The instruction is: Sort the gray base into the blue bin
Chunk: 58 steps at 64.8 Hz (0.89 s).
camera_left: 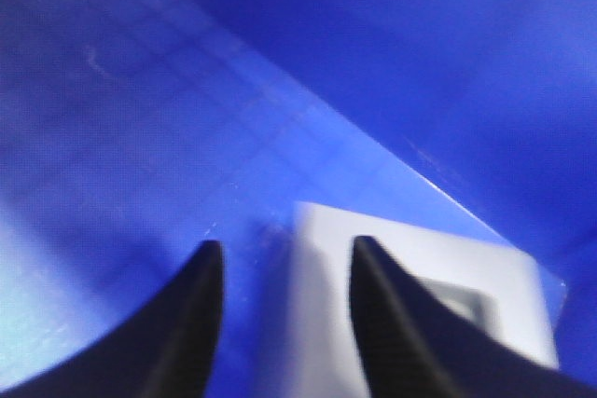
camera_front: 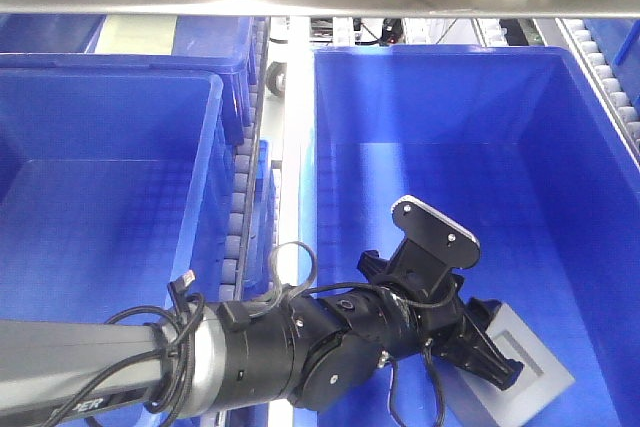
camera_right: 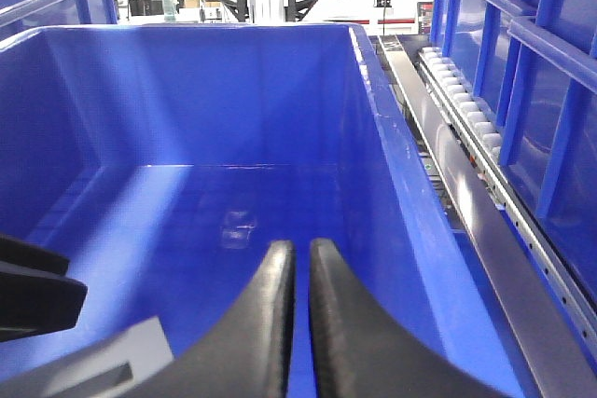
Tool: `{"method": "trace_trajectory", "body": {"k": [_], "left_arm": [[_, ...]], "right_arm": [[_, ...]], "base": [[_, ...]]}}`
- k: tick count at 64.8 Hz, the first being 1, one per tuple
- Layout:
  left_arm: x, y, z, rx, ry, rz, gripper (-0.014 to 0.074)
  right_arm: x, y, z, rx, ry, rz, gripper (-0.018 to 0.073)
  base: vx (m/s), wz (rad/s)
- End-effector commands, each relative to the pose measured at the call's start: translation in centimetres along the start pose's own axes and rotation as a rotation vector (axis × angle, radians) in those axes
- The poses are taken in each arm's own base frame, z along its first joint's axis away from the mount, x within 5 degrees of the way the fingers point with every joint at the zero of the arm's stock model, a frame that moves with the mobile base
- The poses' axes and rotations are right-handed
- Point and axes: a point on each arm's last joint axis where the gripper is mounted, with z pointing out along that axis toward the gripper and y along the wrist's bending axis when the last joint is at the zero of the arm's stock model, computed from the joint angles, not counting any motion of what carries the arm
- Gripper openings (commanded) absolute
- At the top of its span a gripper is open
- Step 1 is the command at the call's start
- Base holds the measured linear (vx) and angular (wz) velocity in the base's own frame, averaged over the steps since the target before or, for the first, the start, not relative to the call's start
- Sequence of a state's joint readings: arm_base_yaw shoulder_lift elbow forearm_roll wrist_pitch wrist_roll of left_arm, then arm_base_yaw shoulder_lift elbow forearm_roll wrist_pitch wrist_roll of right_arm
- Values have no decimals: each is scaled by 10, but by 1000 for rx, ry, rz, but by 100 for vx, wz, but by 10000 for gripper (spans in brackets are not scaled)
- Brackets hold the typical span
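1. While the matte light-gray cuboid base (camera_front: 525, 372) is lying on the floor of the deep bright-blue plastic bin (camera_front: 440, 62), the left pincer (camera_left: 284, 309) is hanging over it with fingers apart, clamping nothing.
2. The right pincer (camera_right: 300, 314) is waiting at the bin's near end, fingers almost together.
3. I judge the sorting is finishing; next, the left arm needs lifting out without catching the base.

Left gripper (camera_front: 480, 342) low at arm's end, jaws spread. Right gripper (camera_right: 300, 263) jaws nearly together.
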<state>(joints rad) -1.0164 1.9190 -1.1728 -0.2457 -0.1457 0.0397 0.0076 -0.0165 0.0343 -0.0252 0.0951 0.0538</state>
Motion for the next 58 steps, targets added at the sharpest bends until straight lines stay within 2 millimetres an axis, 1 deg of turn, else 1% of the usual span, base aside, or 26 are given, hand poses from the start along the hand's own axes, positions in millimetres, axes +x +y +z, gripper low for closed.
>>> {"method": "trace_trajectory", "body": {"k": [1, 5, 9, 15, 20, 21, 22, 23, 29, 33, 42, 52, 58], "left_arm": [[-38, -9, -23, 26, -144, -15, 360], [-42, -10, -31, 34, -127, -15, 349], [-46, -12, -41, 43, -95, -12, 312], [-49, -13, -60, 51, -85, 6, 193], [-50, -12, -81, 50, -120, 24, 67], [-49, -11, -86, 50, -128, 24, 57], [-49, -11, -93, 50, -141, 24, 16], [-48, -10, -97, 50, -151, 23, -3], [-40, -6, -133, 49, -204, 24, -7], [-32, -3, -152, 49, -219, 23, -7], [-6, 4, -202, 55, -244, 42, -7], [23, 11, -241, 63, -274, 59, -7], [39, 15, -258, 67, -299, 58, -7]], "right_arm": [[-9, 0, -1, 0, -92, -13, -4], [-9, 0, -1, 0, -92, -13, -4], [-9, 0, -1, 0, -92, -13, -4], [-9, 0, -1, 0, -92, -13, -4], [-9, 0, -1, 0, -92, -13, -4], [-9, 0, -1, 0, -92, -13, -4], [-9, 0, -1, 0, -92, -13, -4], [-9, 0, -1, 0, -92, -13, -4], [-9, 0, -1, 0, -92, -13, -4], [-9, 0, -1, 0, -92, -13, -4], [-9, 0, -1, 0, -92, -13, -4], [-9, 0, -1, 0, -92, -13, -4], [-9, 0, -1, 0, -92, -13, -4]], "base": [[0, 0], [0, 0], [0, 0], [0, 0], [0, 0], [0, 0], [0, 0], [0, 0], [0, 0], [0, 0], [0, 0], [0, 0], [0, 0]]}}
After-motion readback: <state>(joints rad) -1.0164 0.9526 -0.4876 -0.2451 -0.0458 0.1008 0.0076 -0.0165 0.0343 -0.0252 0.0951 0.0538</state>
